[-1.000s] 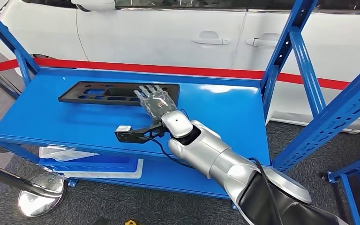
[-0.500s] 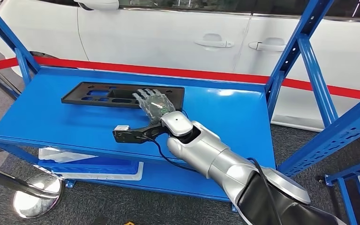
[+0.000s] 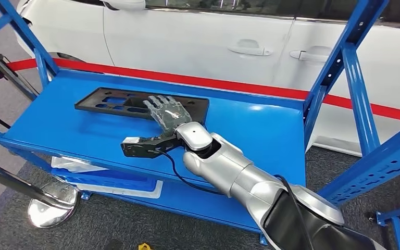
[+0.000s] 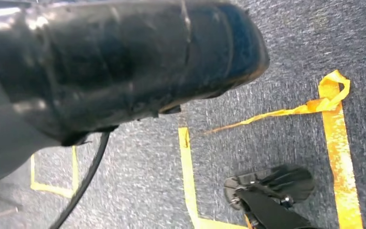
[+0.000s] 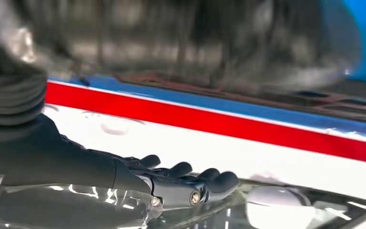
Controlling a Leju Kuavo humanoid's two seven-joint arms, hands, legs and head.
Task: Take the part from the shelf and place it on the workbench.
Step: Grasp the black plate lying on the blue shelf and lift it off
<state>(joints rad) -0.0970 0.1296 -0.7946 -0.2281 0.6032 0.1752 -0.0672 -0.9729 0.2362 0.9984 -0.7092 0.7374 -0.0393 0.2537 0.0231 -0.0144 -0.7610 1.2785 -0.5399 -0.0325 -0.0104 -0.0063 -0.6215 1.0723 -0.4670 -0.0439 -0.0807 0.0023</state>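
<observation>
The part [image 3: 135, 103], a flat black plastic panel pierced with long cut-outs, lay on the top deck of the shelf [image 3: 73, 130], toward its far edge at about eleven o'clock from the deck's middle. Its near right stretch was hidden under the right hand [image 3: 167, 111], which lay palm-down over it with the fingers [image 3: 159, 102] stretched out flat and a little apart; whether they pressed on the panel or hung just over it could not be told, and nothing was gripped. A clear glossy film seemed to wrap the hand. In the right wrist view the same dark fingers [image 5: 190, 183] reached out straight and side by side, the surface beneath them blurred and full of reflections.

The silver arm [image 3: 229, 169] ran back toward five o'clock, smooth and rounded, ending in a black sleeve cut off by the frame. A black bracket with a small white block [image 3: 135, 147] stuck out from the wrist toward nine o'clock, a thin black cable [image 3: 187, 177] looping under it.

The shelf was painted blue steel with perforated posts. Behind it, at twelve o'clock, stood a white car [image 3: 208, 41] with a red belt [image 3: 239, 84] stretched before it. A chrome post base [image 3: 49, 203] gleamed on grey carpet at seven o'clock.
</observation>
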